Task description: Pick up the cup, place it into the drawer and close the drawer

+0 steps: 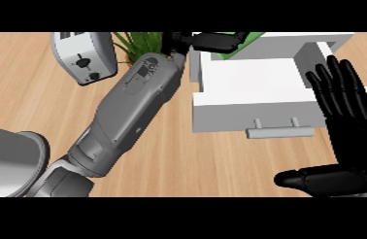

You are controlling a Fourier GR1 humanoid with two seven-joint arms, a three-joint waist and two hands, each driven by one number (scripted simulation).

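Observation:
A white drawer point(251, 82) stands pulled open from its cabinet, its grey bar handle point(279, 132) facing me. My left forearm runs from the lower left up to the drawer's far left corner. There my left hand point(211, 40) is curled round a green cup point(230, 53), which shows only as a sliver under the fingers, above the drawer's back edge. At the right edge, beside the drawer's front right corner, my right hand point(342, 111) rests open with its fingers straight up and its thumb pointing left. It touches nothing.
A silver toaster point(84, 56) stands at the back left, with a green leafy plant point(140, 42) between it and my left hand. A grey rounded vessel point(18, 160) sits at the lower left edge. Wooden counter point(179, 155) lies in front of the drawer.

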